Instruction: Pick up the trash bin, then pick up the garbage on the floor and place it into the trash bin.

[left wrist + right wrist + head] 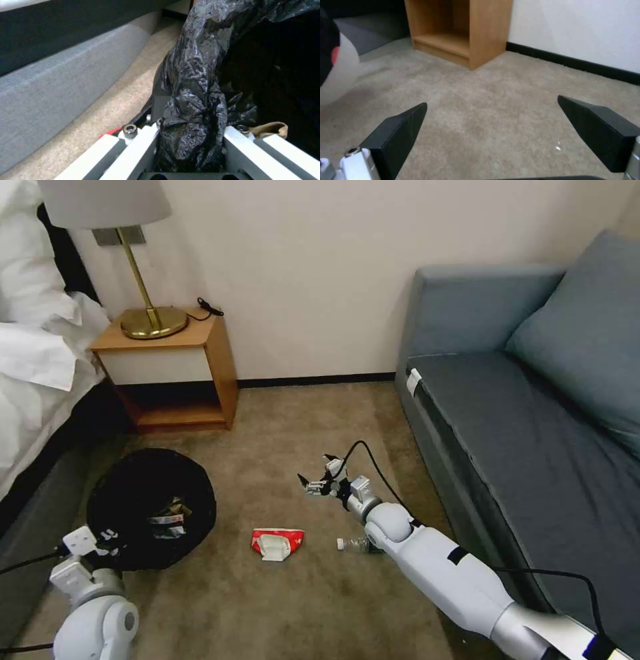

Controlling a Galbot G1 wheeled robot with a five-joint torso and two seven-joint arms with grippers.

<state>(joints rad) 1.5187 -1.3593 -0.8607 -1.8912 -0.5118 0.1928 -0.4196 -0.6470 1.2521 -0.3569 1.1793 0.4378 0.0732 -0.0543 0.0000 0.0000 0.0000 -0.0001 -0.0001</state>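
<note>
A blue-grey sofa (533,400) fills the right side of the room, and a bed (33,360) with white bedding lies along the left. Between them a beige carpet (287,447) runs to the wall. A wooden nightstand (173,373) stands at the wall beside the bed, carrying a brass lamp (143,267).

The trash bin (152,508), lined with a black bag, is held up over the left of the carpet in front of the nightstand and near the bed. Some wrappers lie inside it. The left gripper (107,537) is at the bin's near rim; in the left wrist view its jaws are closed on the bag-covered rim (191,130).

The right arm (440,573) reaches forward from the lower right, alongside the sofa. The right gripper (313,480) hovers above bare carpet at the middle of the floor, with its jaws spread wide and nothing between them; the right wrist view shows its 2 dark fingertips (398,135) well apart over the carpet.

2 pieces of garbage lie on the floor. A red-and-white packet (277,543) rests between the bin and the right arm. A small clear bottle (353,544) lies just beside the arm, partly hidden by it.
</note>
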